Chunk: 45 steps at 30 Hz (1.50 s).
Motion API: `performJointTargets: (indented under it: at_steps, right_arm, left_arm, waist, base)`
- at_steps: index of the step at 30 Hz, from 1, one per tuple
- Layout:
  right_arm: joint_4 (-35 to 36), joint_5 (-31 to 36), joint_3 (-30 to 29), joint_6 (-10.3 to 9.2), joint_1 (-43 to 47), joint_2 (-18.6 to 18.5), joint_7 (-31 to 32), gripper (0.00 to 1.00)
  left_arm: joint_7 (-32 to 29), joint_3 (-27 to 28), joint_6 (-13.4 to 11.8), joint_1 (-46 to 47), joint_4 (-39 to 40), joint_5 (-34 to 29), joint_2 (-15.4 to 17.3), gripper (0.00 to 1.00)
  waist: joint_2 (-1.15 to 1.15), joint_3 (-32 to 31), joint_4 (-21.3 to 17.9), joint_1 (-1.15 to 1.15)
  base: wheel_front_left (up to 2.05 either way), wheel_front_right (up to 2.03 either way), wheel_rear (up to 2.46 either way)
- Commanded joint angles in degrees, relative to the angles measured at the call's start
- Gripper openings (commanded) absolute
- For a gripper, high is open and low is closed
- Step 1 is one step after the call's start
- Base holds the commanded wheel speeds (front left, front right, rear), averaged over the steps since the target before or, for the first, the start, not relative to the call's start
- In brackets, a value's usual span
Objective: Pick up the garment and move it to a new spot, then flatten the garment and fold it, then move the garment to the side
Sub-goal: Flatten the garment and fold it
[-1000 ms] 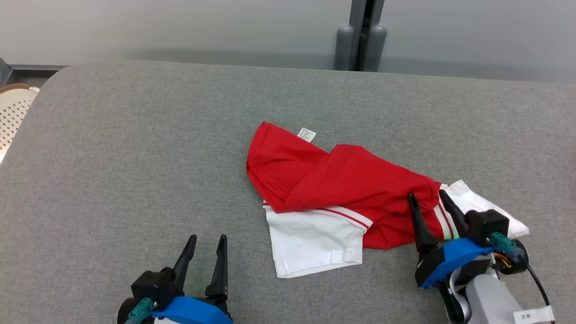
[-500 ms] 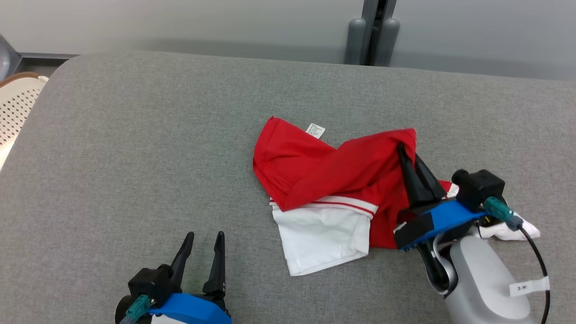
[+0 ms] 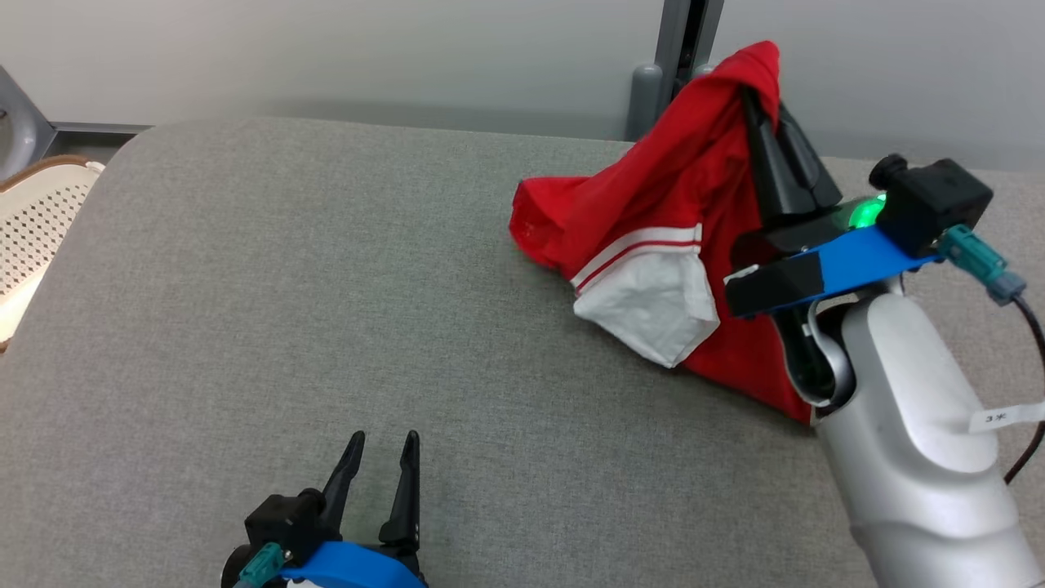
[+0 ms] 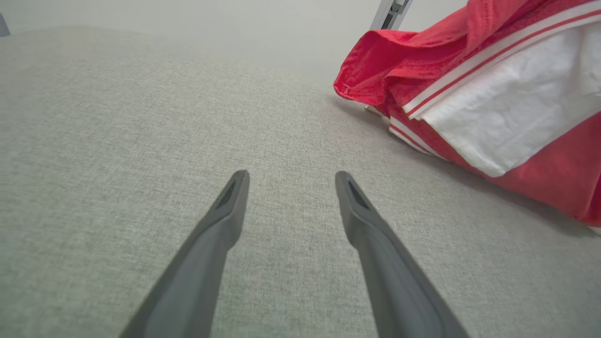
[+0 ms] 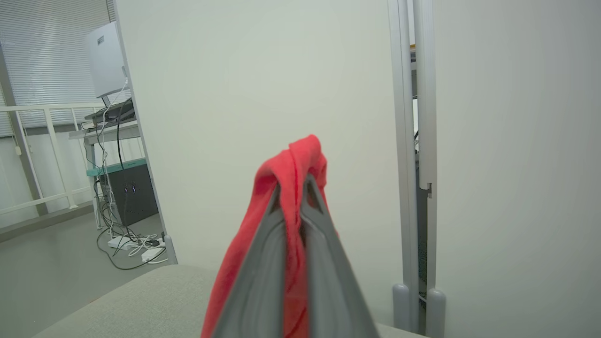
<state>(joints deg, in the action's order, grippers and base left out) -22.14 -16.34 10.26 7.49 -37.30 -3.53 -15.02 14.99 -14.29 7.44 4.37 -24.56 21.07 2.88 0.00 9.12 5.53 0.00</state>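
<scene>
The garment [image 3: 653,220] is a red shirt with white, red-striped sleeves, hanging in a peak over the grey cushioned surface [image 3: 326,310] at the right. My right gripper [image 3: 763,98] is shut on a fold of the garment at its top. The right wrist view shows red cloth [image 5: 293,164] pinched between the two fingers and draped over their tips. The garment's lower folds [image 4: 469,108] still touch the surface. My left gripper [image 3: 382,445] stands open near the front edge, low over bare surface, with nothing between its fingers [image 4: 225,206].
A pale partition wall with a grey post [image 3: 682,49] runs behind the surface. A perforated white basket [image 3: 33,220] sits off the left edge. A desk with cables [image 5: 117,197] stands beyond the wall's left end.
My right gripper shut on the garment and has lifted it up and away from me, pulling the cloth into a hanging peak. The head camera shifted slightly. The left gripper stayed in place.
</scene>
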Motion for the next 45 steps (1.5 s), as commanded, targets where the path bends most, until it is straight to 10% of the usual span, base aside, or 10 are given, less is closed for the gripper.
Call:
performJointTargets:
  at_steps: [1, 16, 29, 38, 39, 40, 45]
  right_arm:
    - [-0.21, 0.34, -0.73, 0.00, -1.50, -0.84, -0.19, 0.00]
    - [1.78, 0.56, -1.95, 0.00, -11.19, -8.02, -0.19, 0.00]
    - [8.09, -7.63, 5.42, 0.00, -13.17, -4.10, -0.16, 0.00]
    - [-8.72, 1.75, -9.04, -0.01, -8.97, -7.24, 0.84, 0.00]
    - [-11.70, 3.19, -11.87, -0.01, -8.04, -7.65, 0.71, 0.34]
    - [-14.32, 5.12, -14.45, 0.00, -7.15, -8.18, 0.56, 1.00]
    - [-23.60, 12.88, -25.21, 0.00, -1.16, -8.36, 0.03, 1.00]
  left_arm:
    - [0.28, -0.18, 0.08, -0.59, -0.05, 0.22, 0.02, 1.00]
    - [0.28, 0.05, 0.08, -2.92, -1.07, 1.04, 0.02, 1.00]
    - [0.28, 0.06, 0.09, -4.74, -1.40, 0.71, 0.02, 1.00]
    - [0.27, -1.51, 0.09, -2.53, -1.08, 2.03, 0.01, 1.00]
    - [0.27, -1.65, 0.09, -2.41, -0.99, 2.15, 0.03, 1.00]
    - [0.27, -1.75, 0.09, -2.21, -0.95, 2.15, 0.02, 1.00]
    - [0.28, -0.96, 0.09, -1.71, -0.92, 1.80, 0.01, 1.00]
  waist:
    - [0.00, -0.14, 0.14, 0.00]
    - [0.00, -2.63, 0.28, 0.00]
    - [0.00, -4.96, 0.13, 0.00]
    - [0.00, -1.71, 2.65, 0.00]
    - [0.00, -1.29, 2.91, 0.00]
    - [0.00, -0.84, 3.13, 0.00]
    - [0.00, 0.31, 2.97, 0.00]
  base:
    - [0.00, 0.00, 0.00]
    - [0.00, 0.00, 0.00]
    - [0.00, 0.00, 0.00]
    - [0.00, 0.00, 0.00]
    - [0.00, 0.00, 0.00]
    - [0.00, 0.00, 0.00]
    - [0.00, 0.00, 0.00]
